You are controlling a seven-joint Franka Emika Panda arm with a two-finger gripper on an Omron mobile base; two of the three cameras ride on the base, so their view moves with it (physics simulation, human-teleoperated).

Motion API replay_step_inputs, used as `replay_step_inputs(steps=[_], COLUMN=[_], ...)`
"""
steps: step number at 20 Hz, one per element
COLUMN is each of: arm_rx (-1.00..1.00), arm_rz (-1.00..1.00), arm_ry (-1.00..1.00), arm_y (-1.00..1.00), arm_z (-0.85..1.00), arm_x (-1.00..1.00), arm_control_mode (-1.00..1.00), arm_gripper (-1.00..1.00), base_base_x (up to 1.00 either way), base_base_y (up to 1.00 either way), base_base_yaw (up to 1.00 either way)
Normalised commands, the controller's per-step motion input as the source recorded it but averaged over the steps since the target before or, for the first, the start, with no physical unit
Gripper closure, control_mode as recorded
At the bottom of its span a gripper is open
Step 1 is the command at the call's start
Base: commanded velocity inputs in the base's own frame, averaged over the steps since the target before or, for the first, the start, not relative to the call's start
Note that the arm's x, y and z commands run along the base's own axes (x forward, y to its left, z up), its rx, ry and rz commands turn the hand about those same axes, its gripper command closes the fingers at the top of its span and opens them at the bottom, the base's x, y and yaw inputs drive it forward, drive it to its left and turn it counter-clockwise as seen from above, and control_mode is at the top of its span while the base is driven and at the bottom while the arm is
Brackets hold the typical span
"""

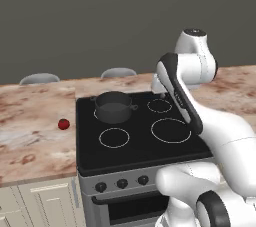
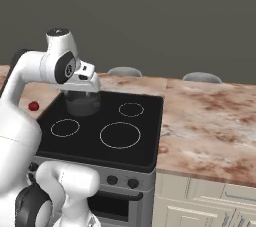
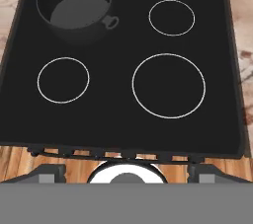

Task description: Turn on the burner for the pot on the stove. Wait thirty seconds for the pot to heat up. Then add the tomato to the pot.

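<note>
Hovering high above the stove (image 3: 123, 109), the end effector (image 3: 126, 168) has its tips wide apart — gripping nothing. The pot (image 3: 74, 6) sits at 11 o'clock; the tomato (image 1: 63, 124) rests on the counter (image 1: 30, 116) at the stove's 9 o'clock.

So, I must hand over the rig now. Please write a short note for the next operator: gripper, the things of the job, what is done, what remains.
Gripper: open, holding nothing, raised above the stove and looking down on it.
Pot: empty, on the rear left burner.
Tomato: on the counter left of the stove, apart from it.
Knobs: in a row on the stove front, none touched.
Done: no step that shows.
Left: turn on the pot's burner, wait thirty seconds, then put the tomato in the pot.
</note>
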Motion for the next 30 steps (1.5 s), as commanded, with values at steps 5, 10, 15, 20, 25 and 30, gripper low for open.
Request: replay_step_inputs(steps=[5,10,15,20,25,30], arm_rx=[-0.07,-0.06,-0.06,-0.08,-0.05,-0.02], arm_rz=[0.0,0.0,0.0,0.0,-0.03,-0.05], arm_ry=[0.0,0.0,0.0,-0.01,-0.08,-0.14], arm_y=[0.69,0.59,0.63,0.58,0.36,0.32], arm_z=[0.0,-0.02,-0.14,-0.32,-0.49,-0.61], arm_x=[-0.32,-0.3,-0.29,-0.28,-0.28,-0.27], arm_control_mode=[-1.0,-1.0,-1.0,-1.0,-1.0,-1.0], arm_gripper=[-1.0,-1.0,-1.0,-1.0,-1.0,-1.0], base_base_x=[0.0,0.0,0.0,0.0,0.0,0.0], base_base_y=[0.0,0.0,0.0,0.0,0.0,0.0], base_base_yaw=[0.0,0.0,0.0,0.0,0.0,0.0])
